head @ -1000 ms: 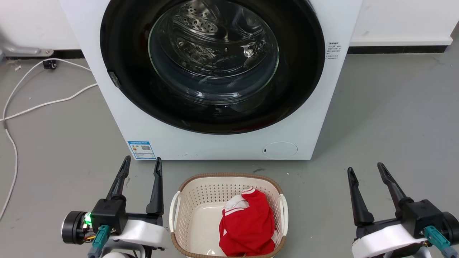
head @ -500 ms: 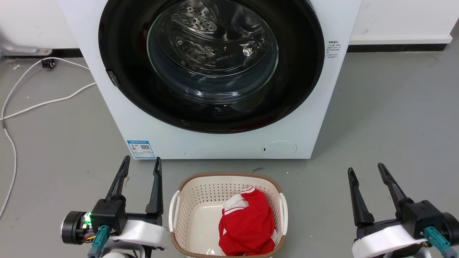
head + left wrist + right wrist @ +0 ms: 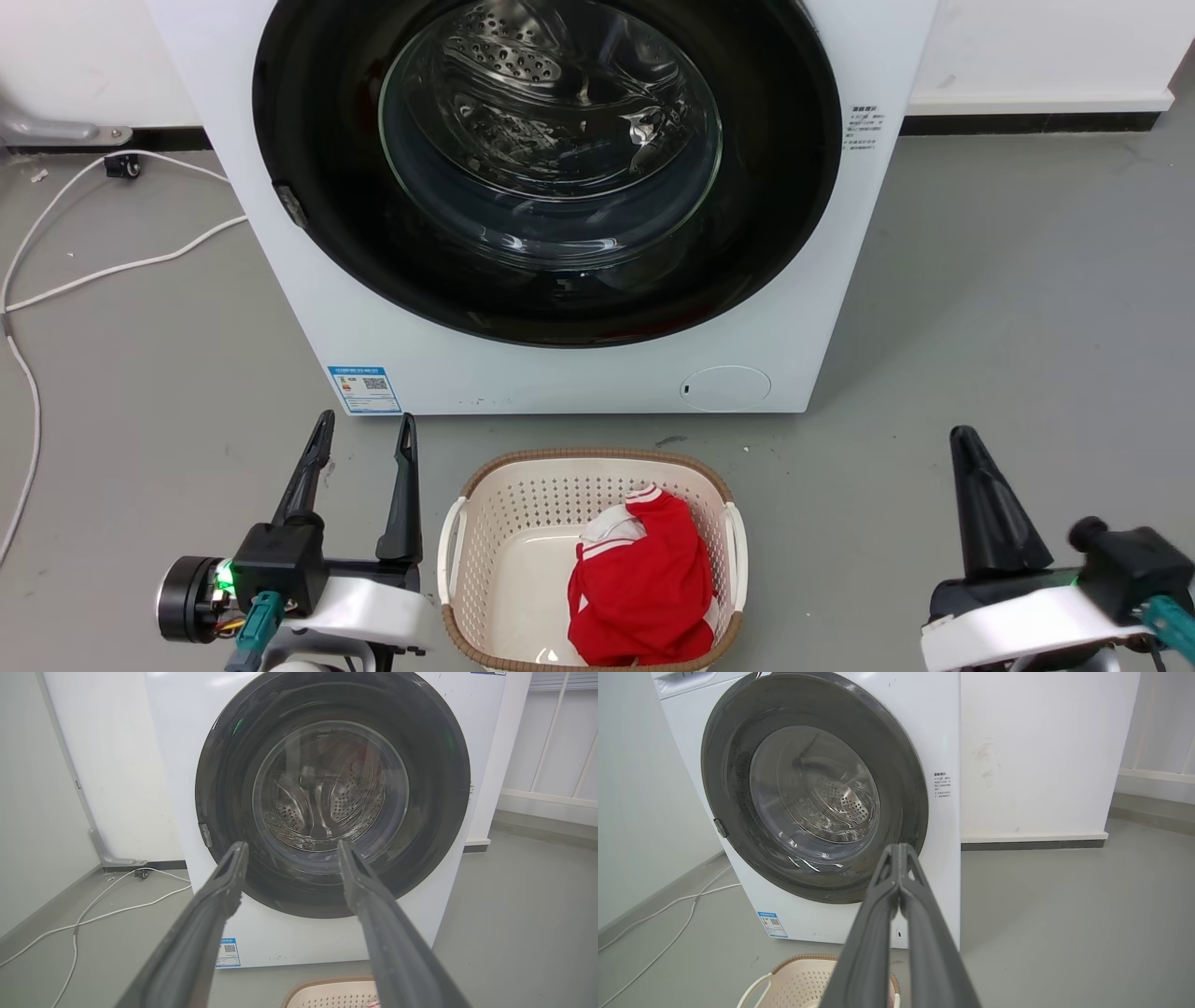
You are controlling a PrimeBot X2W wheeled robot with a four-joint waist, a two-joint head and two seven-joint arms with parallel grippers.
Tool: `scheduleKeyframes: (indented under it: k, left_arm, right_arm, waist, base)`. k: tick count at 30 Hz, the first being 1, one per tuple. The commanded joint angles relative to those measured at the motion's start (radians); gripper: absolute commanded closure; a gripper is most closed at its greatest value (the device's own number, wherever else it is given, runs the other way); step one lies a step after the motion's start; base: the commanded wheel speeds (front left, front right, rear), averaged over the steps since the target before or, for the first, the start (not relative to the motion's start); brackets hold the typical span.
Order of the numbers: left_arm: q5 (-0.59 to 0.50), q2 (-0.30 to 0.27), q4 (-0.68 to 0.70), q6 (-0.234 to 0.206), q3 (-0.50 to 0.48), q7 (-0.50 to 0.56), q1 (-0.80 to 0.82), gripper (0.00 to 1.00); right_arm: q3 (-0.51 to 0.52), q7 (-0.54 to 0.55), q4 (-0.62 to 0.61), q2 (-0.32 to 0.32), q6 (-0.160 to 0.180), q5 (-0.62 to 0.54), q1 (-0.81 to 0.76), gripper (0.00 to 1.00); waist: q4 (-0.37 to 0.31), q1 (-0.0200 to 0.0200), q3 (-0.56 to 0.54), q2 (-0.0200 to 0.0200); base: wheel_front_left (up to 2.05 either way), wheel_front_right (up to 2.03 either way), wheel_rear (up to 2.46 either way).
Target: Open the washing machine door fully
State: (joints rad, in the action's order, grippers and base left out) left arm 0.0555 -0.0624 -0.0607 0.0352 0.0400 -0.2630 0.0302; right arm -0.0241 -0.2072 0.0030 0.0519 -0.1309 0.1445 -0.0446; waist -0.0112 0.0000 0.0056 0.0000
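Observation:
The washing machine door point(image 3: 308, 112) lies flat against the white machine, its glossy black rim around a clear glass bowl. The same door point(image 3: 224, 788) faces me in the left wrist view, and the door point(image 3: 733, 774) stands at an angle in the right wrist view. A small latch tab point(image 3: 290, 205) sits on its left rim. My left gripper point(image 3: 364, 429) is open at the lower left, well short of the machine. My right gripper point(image 3: 964, 439) at the lower right is shut, its fingers point(image 3: 901, 868) pressed together with nothing between them.
A cream laundry basket point(image 3: 467, 523) holding a red and white garment point(image 3: 644, 579) stands on the grey floor between the grippers. White cables point(image 3: 103, 271) trail over the floor at the left. A white wall point(image 3: 1041, 756) rises to the machine's right.
My right gripper has shut its fingers and its wrist has rolled. The head camera drifted slightly, and the left gripper kept its open pose.

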Motion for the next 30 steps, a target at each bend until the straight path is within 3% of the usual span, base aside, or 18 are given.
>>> scheduleKeyframes:
  k: [1, 2, 5, 12, 15, 21, 26, 30]
  left_arm:
    - [-0.004, 0.000, 0.002, 0.003, -0.003, -0.003, -0.003, 0.00]
    - [-0.004, 0.000, 0.002, 0.003, -0.003, -0.003, -0.003, 0.00]
    - [-0.005, 0.002, 0.005, 0.003, -0.005, -0.003, -0.001, 0.00]
    - [0.001, 0.004, 0.015, 0.004, -0.010, -0.003, 0.003, 0.00]
    - [0.003, 0.005, 0.021, 0.004, -0.014, -0.003, 0.012, 0.00]
    - [-0.001, 0.007, 0.031, 0.005, -0.018, -0.003, 0.034, 0.00]
    - [-0.005, 0.008, 0.045, 0.012, -0.022, -0.003, 0.063, 0.00]
    - [-0.005, 0.008, 0.058, 0.014, -0.024, -0.003, 0.089, 0.00]
  right_arm:
    - [0.002, -0.019, -0.001, -0.003, 0.000, 0.082, 0.003, 1.00]
    - [0.002, -0.019, -0.001, -0.003, 0.000, 0.082, 0.003, 1.00]
    - [0.001, -0.041, 0.001, -0.003, 0.000, 0.297, 0.015, 1.00]
    - [0.010, -0.058, -0.017, -0.003, 0.000, 0.993, 0.074, 1.00]
    - [0.030, -0.057, -0.022, -0.003, 0.000, 1.187, 0.120, 1.00]
    - [0.114, -0.017, 0.031, 0.002, 0.000, 1.385, 0.279, 1.00]
    - [0.179, 0.041, 0.160, 0.059, 0.000, 1.507, 0.469, 1.00]
    - [0.174, 0.080, 0.289, 0.122, 0.000, 1.544, 0.625, 1.00]
  waist:
    - [0.000, 0.0000, 0.000, 0.0000]
    - [0.000, 0.0000, 0.000, 0.0000]
    - [-0.001, 0.0000, 0.002, 0.0000]
    - [-0.005, 0.0000, 0.013, 0.0000]
    - [-0.010, 0.0000, 0.027, 0.0000]
    - [-0.015, 0.0000, 0.066, 0.0000]
    - [-0.011, 0.0000, 0.115, 0.0000]
    - [-0.005, 0.0000, 0.160, 0.0000]
  base:
    - [0.00, 0.00, 0.00]
    - [0.00, 0.00, 0.00]
    - [0.00, 0.00, 0.00]
    - [0.00, 0.00, 0.00]
    - [0.00, 0.00, 0.00]
    - [0.00, 0.00, 0.00]
    - [0.00, 0.00, 0.00]
    - [0.00, 0.00, 0.00]
